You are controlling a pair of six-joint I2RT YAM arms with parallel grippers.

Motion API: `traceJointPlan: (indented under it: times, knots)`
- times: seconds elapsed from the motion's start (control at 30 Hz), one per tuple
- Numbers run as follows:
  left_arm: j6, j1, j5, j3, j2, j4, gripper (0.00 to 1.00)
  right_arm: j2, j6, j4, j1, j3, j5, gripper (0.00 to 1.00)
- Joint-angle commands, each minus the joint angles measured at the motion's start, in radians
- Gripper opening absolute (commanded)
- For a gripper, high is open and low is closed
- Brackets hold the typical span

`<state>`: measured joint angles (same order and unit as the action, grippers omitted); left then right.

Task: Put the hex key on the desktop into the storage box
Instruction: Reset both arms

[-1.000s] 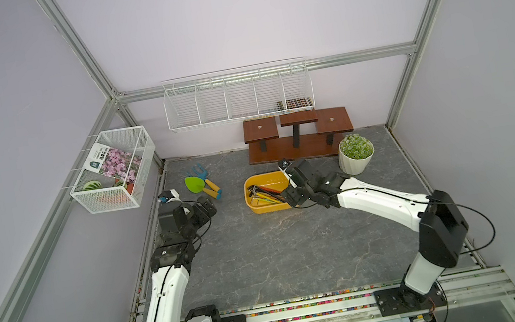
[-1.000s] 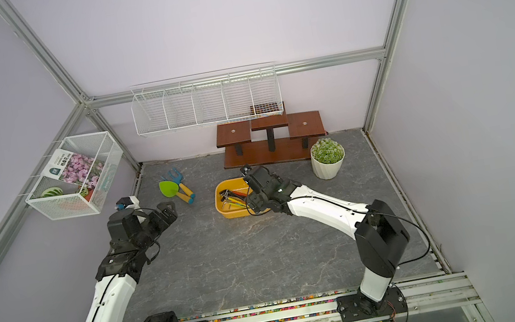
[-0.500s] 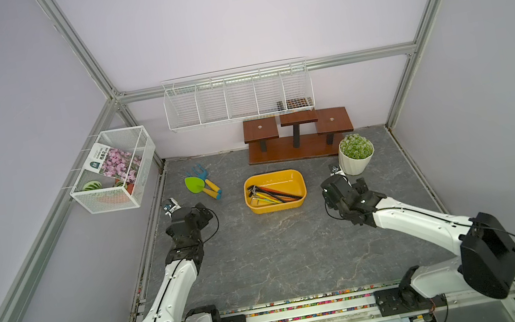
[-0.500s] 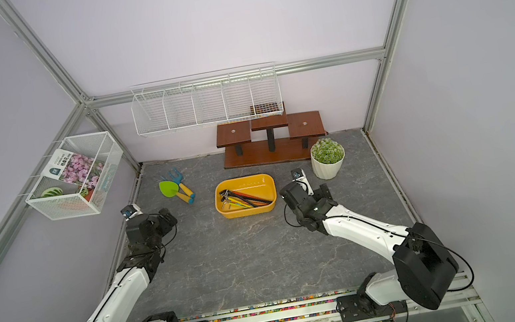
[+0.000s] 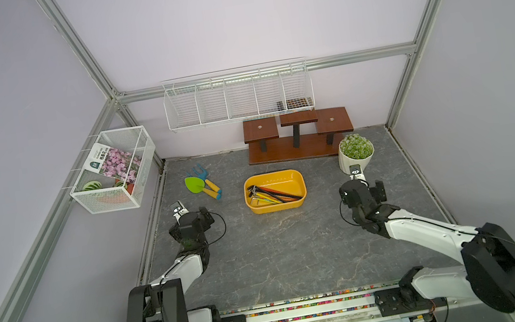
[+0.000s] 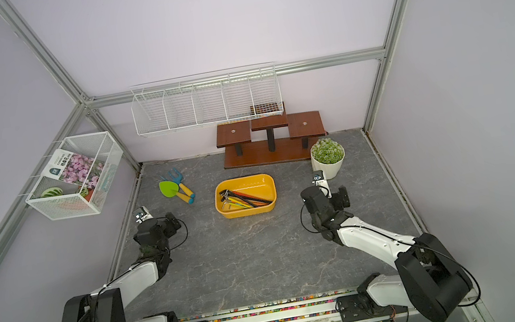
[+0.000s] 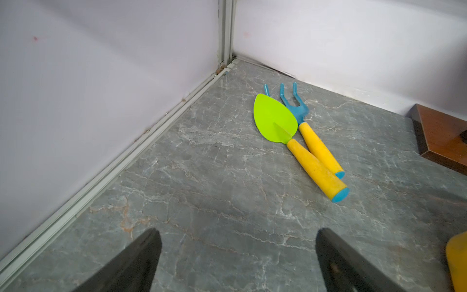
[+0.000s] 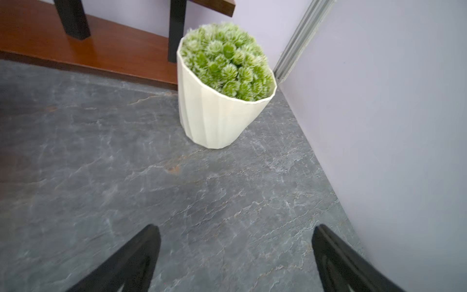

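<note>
My right gripper (image 8: pixel 236 228) and left gripper (image 7: pixel 237 231) are wide open and empty. The slim metal hex keys (image 5: pixel 272 194) lie in the shallow yellow plastic storage box (image 5: pixel 277 206), ahead and between them. Placing seems done; next needs only parking.

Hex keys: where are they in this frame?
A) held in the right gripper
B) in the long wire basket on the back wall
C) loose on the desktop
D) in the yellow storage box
D: in a top view the hex keys lie inside the storage box, and the right gripper is open and empty.
</note>
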<state>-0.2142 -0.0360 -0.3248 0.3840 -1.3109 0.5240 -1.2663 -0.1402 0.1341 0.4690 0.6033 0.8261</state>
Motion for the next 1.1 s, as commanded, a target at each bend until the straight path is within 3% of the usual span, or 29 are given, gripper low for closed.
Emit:
traceJointPlan:
  times: [0.0,0.27,0.43,0.6,0.7,0.8,0.83,0.93,1.0,1.07]
  knots:
    - [0.048,-0.002,0.024,0.003,-0.008,0.124,1.00,0.033,0.093,0.193,-0.066,-0.079,-0.052,0.98]
    - [0.049,-0.002,0.029,-0.014,0.004,0.139,1.00,0.029,0.162,0.602,-0.214,-0.303,-0.250,0.98]
    - [0.097,-0.002,0.025,-0.025,-0.025,0.226,1.00,-0.064,0.139,0.657,-0.258,-0.277,-0.346,0.98]
    - [0.142,0.005,0.057,-0.059,-0.227,0.501,1.00,-0.223,0.185,0.742,-0.264,-0.223,-0.353,0.98]
    - [0.118,0.016,0.080,-0.027,-0.190,0.385,1.00,-0.210,0.145,0.646,-0.295,-0.191,-0.393,0.98]
    - [0.122,0.016,0.077,-0.034,-0.200,0.412,1.00,-0.273,0.078,0.733,-0.385,-0.217,-0.510,0.99]
    - [0.118,0.016,0.079,-0.030,-0.191,0.387,1.00,-0.304,0.092,0.836,-0.391,-0.240,-0.520,0.99]
    - [0.151,0.016,0.147,-0.029,-0.188,0.384,1.00,-0.247,0.063,0.658,-0.391,-0.201,-0.508,0.99]
    - [0.154,0.016,0.150,-0.017,-0.199,0.376,1.00,-0.282,0.080,0.774,-0.391,-0.228,-0.508,0.99]
    - [0.153,0.016,0.151,-0.019,-0.200,0.380,1.00,-0.278,0.079,0.765,-0.391,-0.226,-0.507,0.99]
